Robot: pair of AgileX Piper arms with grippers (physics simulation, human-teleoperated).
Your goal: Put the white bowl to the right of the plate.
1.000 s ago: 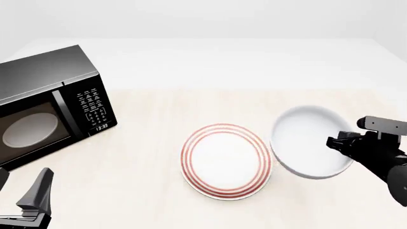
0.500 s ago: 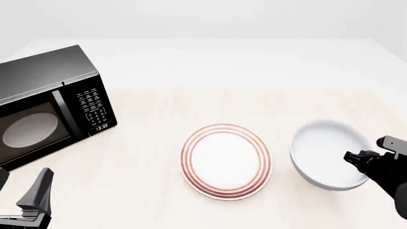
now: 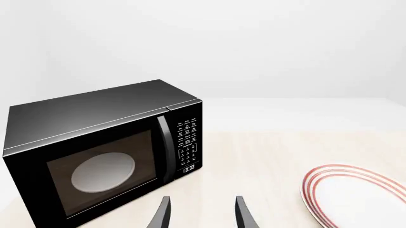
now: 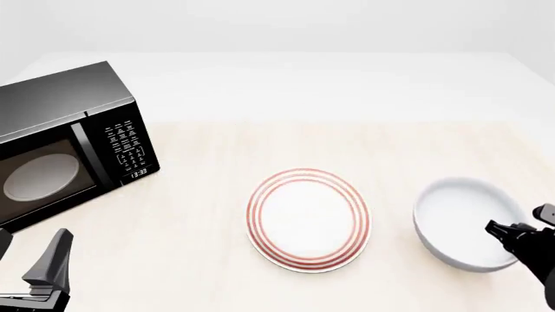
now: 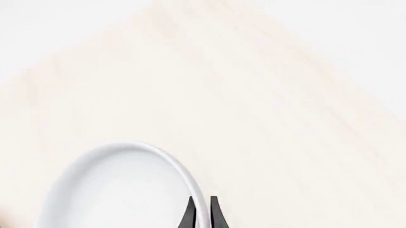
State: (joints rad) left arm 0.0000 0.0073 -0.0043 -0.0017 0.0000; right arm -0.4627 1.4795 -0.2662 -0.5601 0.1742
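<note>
The table carries a black microwave at its far left, which plays no part here. The plate lies flat near the middle, and the white bowl sits to its right with a clear strip of bare table between the two rims — beside each other, not touching.

Your right claw comes in from the bowl's right side and is pinching the bowl's near-right rim; in the right wrist view the two fingers stand pressed on either side of the thin white wall. So the bowl lies directly ahead of and to the left of that claw, toward the plate. Whether the bowl's base is fully on the table or just above it, you cannot tell from these views.

Your left claw is parked at the near left corner, spread and holding nothing, well apart from both dishes — the right arm is the one that matters. The placement looks essentially right; judging by this, what remains is to settle the bowl and let go.
</note>
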